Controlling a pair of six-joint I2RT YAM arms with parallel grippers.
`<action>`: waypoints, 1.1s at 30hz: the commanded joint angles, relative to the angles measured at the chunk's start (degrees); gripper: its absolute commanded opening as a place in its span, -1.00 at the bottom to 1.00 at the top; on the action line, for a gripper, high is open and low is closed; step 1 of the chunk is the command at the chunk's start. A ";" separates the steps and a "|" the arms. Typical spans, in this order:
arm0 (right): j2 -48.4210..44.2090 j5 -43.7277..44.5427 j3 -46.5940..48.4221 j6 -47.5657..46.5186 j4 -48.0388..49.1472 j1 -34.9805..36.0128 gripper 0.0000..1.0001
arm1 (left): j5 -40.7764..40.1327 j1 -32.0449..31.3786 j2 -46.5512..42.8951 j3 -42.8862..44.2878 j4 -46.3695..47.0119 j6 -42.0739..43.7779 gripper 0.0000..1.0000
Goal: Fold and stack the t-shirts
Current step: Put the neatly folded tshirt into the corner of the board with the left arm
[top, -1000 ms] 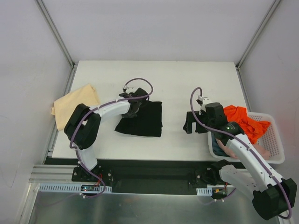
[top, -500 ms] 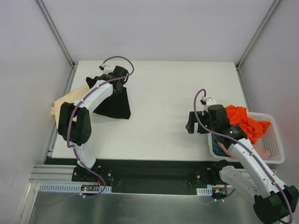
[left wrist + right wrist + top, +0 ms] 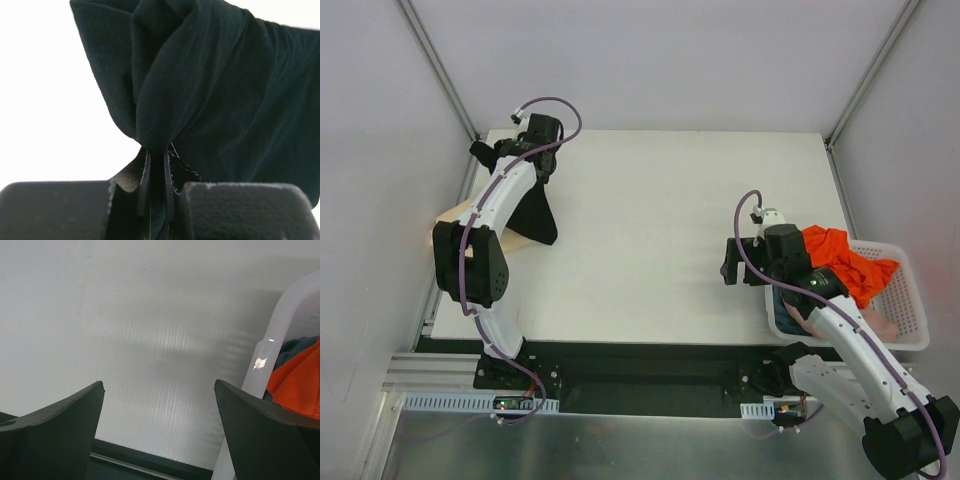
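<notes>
Left gripper [image 3: 156, 159], upper left in the top view, pinches a thin fold of the black shirt [image 3: 215, 90]. So narrow a hold may let the hanging cloth slip or unfold. Right gripper [image 3: 159, 386] stands wide, holding nothing.

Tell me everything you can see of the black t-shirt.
The black t-shirt is soft, matte, dark cloth, bunched and creased rather than flat. The left gripper is shut on a gathered fold of it, and the rest hangs from that pinch in a draped triangle at the far left corner of the table. Its lower edge seems to reach the pale tan shirt beneath it, partly covering it. No sleeves, collar or print can be made out.
</notes>
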 commanded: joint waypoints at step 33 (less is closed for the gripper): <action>3.08 1.58 0.69 0.54 -0.17 0.01 0.93 | 11.65 16.94 -3.12 -5.91 4.66 2.78 -1.00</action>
